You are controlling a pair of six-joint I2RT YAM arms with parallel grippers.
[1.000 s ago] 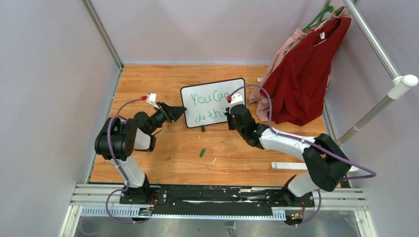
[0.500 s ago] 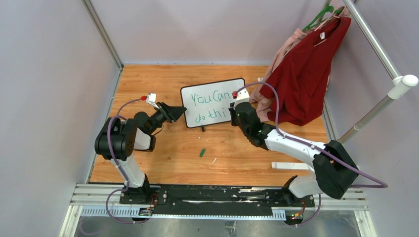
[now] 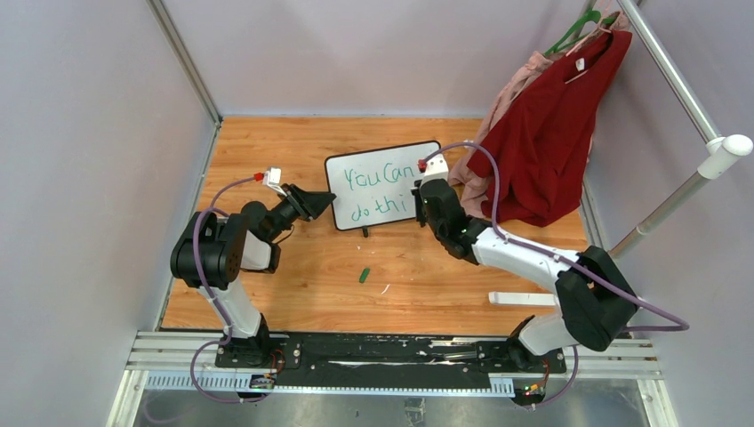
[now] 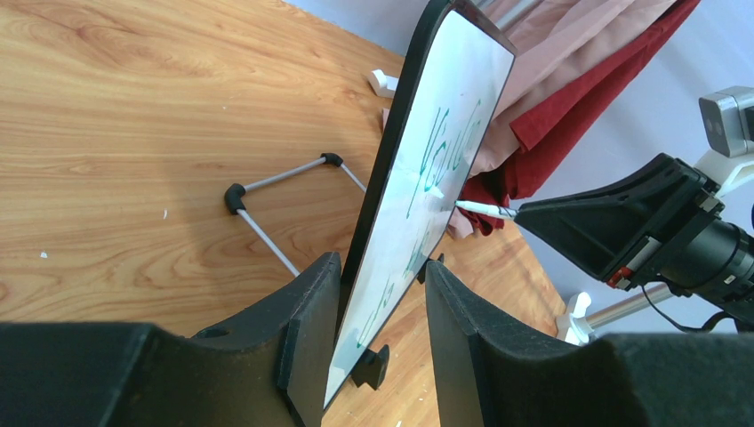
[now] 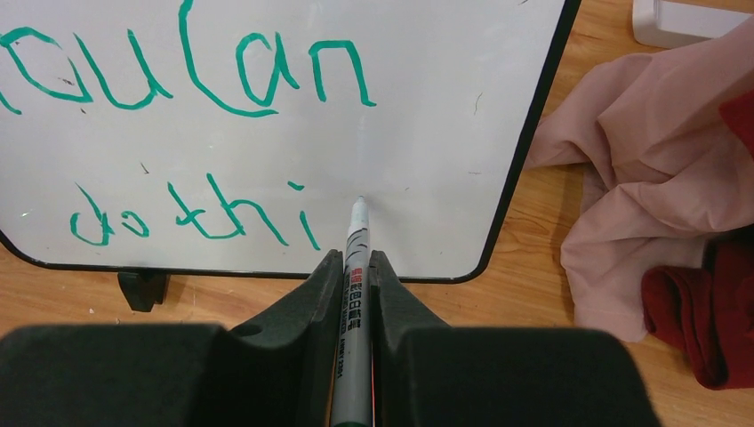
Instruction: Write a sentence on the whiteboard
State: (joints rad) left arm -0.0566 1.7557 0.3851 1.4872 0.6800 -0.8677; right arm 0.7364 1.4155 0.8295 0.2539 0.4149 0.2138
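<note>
A small green bit (image 3: 364,275) lies in front of the whiteboard (image 3: 382,153). The left gripper (image 4: 382,271) stands part open around the whiteboard's left edge. The right gripper (image 5: 356,262) squeezes a marker (image 5: 357,227), tip on the whiteboard just after "do thi" of the sentence (image 5: 191,213). Red and pink clothes (image 3: 542,133) hang behind the whiteboard's right side.

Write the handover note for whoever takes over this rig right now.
Left gripper: fingers part open around the whiteboard's left edge, steadying it.
Right gripper: shut on the marker, tip at the board just right of "thi".
Done: the sentence reads "You Can" over "do thi".
Left: write the final "s", lift the marker off, then draw the left gripper back from the board.
</note>
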